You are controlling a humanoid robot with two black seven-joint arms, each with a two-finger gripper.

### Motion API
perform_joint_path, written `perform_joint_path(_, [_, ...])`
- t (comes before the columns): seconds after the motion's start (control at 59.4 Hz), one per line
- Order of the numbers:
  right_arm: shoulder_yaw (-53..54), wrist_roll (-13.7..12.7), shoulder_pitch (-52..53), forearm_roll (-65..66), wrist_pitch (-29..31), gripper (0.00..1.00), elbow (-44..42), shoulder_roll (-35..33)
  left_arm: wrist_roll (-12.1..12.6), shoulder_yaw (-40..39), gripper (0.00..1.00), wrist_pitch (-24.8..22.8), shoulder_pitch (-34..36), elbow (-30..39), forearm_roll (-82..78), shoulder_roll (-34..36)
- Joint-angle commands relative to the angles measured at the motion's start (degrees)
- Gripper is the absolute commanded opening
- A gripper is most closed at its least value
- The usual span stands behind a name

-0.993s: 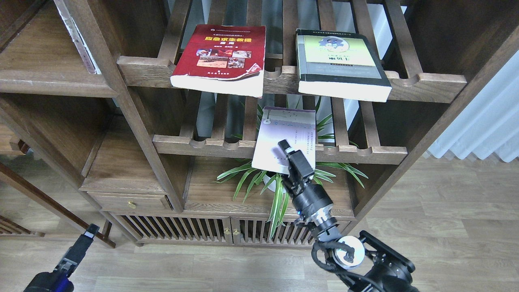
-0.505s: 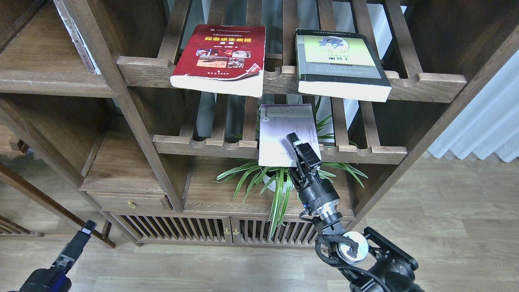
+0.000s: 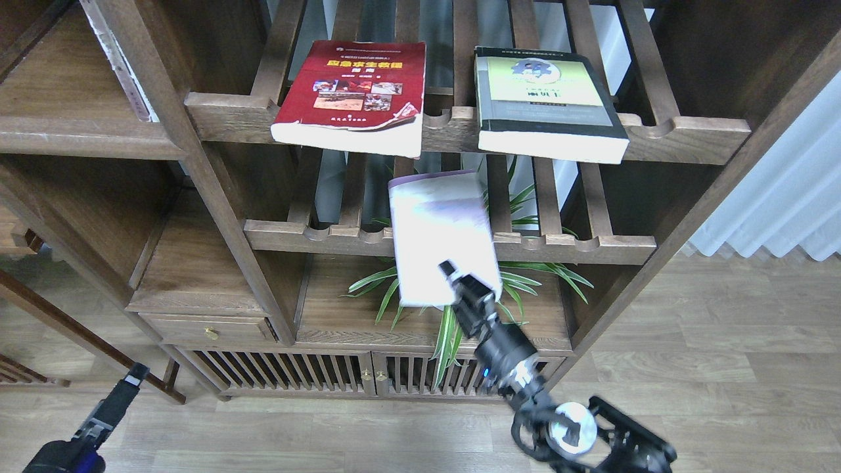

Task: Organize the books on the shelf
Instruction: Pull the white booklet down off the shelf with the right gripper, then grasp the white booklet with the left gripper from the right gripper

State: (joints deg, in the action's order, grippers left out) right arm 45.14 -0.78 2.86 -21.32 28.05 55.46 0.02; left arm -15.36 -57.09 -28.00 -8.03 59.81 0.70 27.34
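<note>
My right gripper (image 3: 456,279) is shut on the lower right corner of the thin pale lavender-white book (image 3: 437,230). It holds the book tilted in front of the lower slatted rack (image 3: 328,236), and the book looks blurred. The thick dark red book (image 3: 348,89) and the thick yellow-green, grey and black book (image 3: 545,98) lie flat on the upper slatted rack (image 3: 683,135), overhanging its front rail. A solid dark brown shelf board (image 3: 72,135) with a rounded front edge is at the upper left. My left gripper (image 3: 133,376) is low at the bottom left, far from the books, seen small and dark.
A green potted plant (image 3: 453,315) stands on the board under the lower rack, right below the held book. A drawer (image 3: 207,325) and slatted cabinet doors (image 3: 295,374) are underneath. A thick cabinet post (image 3: 197,171) separates the left shelves. White curtains (image 3: 782,203) hang at right.
My right gripper has drawn back and down with the lavender book. The book has come out off the lower slatted rack and swung left, now tilted in the air. The left arm barely moved.
</note>
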Motion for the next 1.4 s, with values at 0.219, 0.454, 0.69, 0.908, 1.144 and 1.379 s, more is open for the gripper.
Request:
perform_joint_path(0.219, [-0.40,-4.58,-9.54,5.76,-0.05,0.04,4.65,-0.02,-0.64,0.40,1.00,0.00,-0.06,-0.04,0.18,-3.78])
perform_joint_path(0.454, [-0.40,-9.15,-11.04,8.31,-0.05,0.04,2.99,-0.02,0.33,0.75,1.00,0.00,-0.15,1.01,0.71,-11.07])
perform_joint_path(0.69, [-0.49,-11.88,-10.69,8.22,-0.05,0.05,2.46,-0.02,-0.19,6.10,1.00,0.00,-0.32,1.63,0.79,-17.58])
perform_joint_path(0.908, [-2.78,-13.55,-10.69,8.14,-0.05,0.05,2.19,-0.02,-0.46,11.65,1.00,0.00,-0.06,2.68,2.64,-21.01])
perform_joint_path(1.144, [-3.83,-14.17,-10.86,8.05,-0.05,0.05,2.11,-0.02,-0.37,17.98,1.00,0.00,2.22,1.63,5.54,-23.21])
perform_joint_path(1.379, [-4.89,-14.96,-11.12,8.14,-0.05,0.05,2.11,-0.02,-0.64,19.74,0.90,0.00,2.22,1.54,5.80,-23.91])
